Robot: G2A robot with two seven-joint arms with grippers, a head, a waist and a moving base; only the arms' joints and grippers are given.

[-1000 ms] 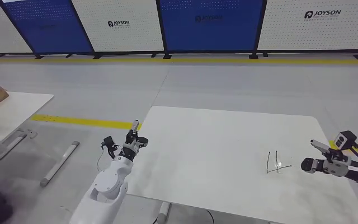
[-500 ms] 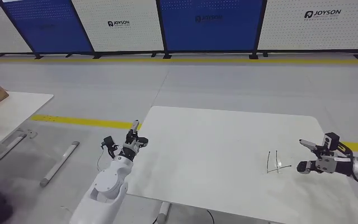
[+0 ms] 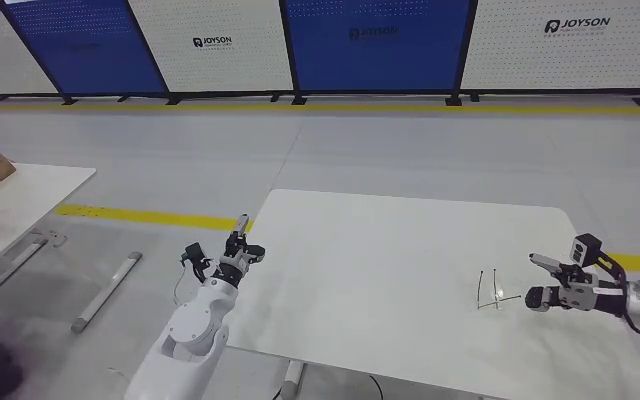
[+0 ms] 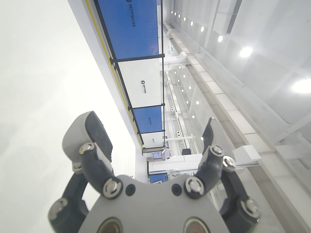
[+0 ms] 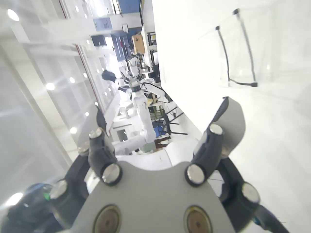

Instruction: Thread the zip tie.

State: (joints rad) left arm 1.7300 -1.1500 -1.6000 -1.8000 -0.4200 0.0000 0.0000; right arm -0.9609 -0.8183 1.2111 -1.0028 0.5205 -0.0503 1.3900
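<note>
Zip ties point(image 3: 496, 288) common to top, right-wrist.

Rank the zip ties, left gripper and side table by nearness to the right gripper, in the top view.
1. Zip ties, just beside the right gripper.
2. Left gripper, at the opposite edge of the table.
3. Side table, far left.

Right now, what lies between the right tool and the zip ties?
Nothing but bare white table, as the top view shows; the right tool is open, short of the zip ties.
</note>
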